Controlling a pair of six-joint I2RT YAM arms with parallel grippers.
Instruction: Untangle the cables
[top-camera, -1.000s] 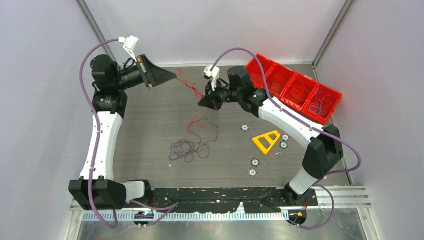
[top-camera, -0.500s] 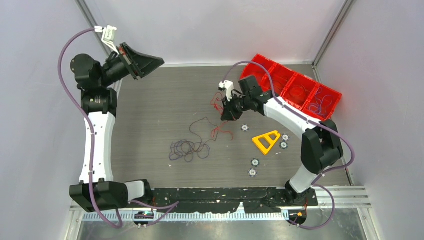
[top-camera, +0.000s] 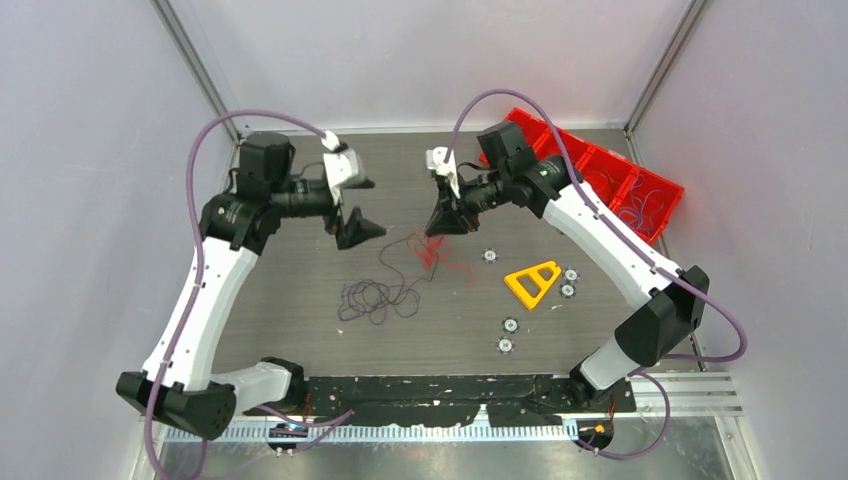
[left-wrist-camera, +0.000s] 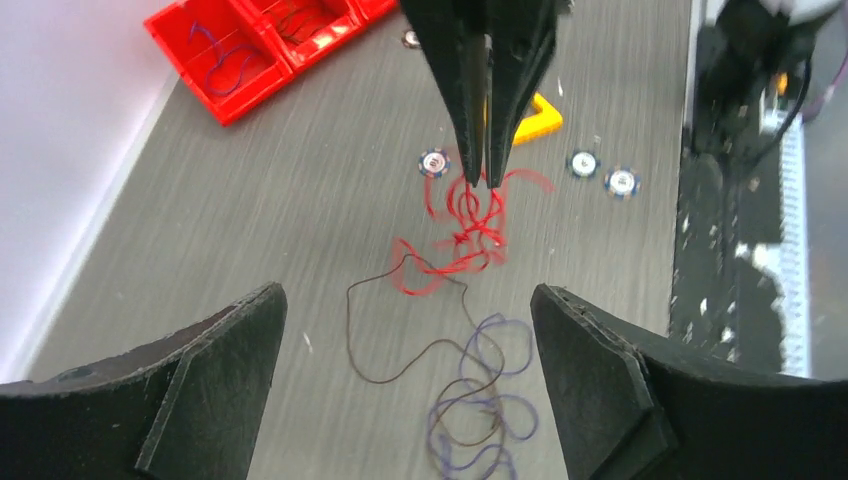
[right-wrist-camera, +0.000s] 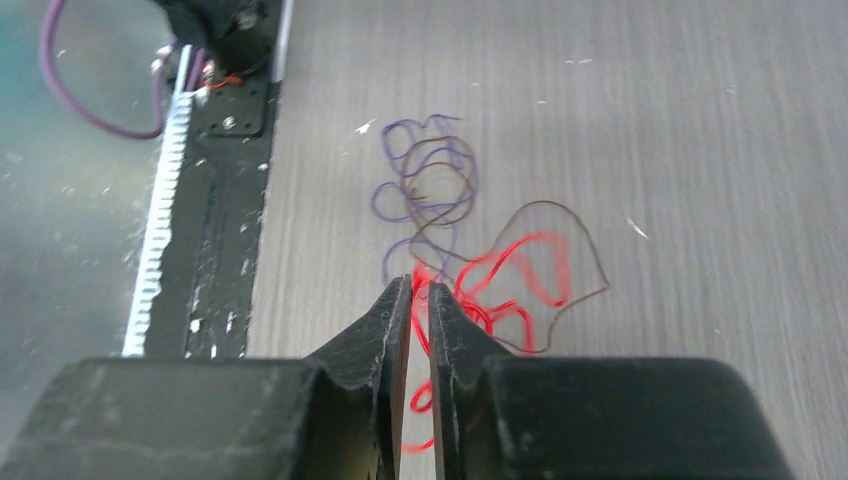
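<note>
The brown and purple cables lie loose on the grey table. A red cable (top-camera: 432, 252) (left-wrist-camera: 465, 235) (right-wrist-camera: 520, 260) is bunched under my right gripper (top-camera: 437, 232) (right-wrist-camera: 420, 285) (left-wrist-camera: 480, 180). Its jaws stand only a narrow crack apart, and red wire shows through the gap. A thin brown cable (left-wrist-camera: 350, 350) (right-wrist-camera: 590, 250) runs from the red bunch to a purple and brown clump (top-camera: 370, 297) (left-wrist-camera: 497, 317) (right-wrist-camera: 375, 200). My left gripper (top-camera: 362, 208) (left-wrist-camera: 405, 300) hangs wide open above the table left of the cables, with nothing in it.
A red bin (top-camera: 672, 200) with several compartments holding coiled wires stands at the back right. A yellow triangle (top-camera: 533, 282) and several small round discs (top-camera: 509, 325) lie right of the cables. The black base rail (top-camera: 450, 385) runs along the near edge.
The left gripper let go of the red cable, opened wide and swung from the back left in towards the middle. The right gripper moved and its jaws parted slightly. The red cable stayed at the right gripper.
</note>
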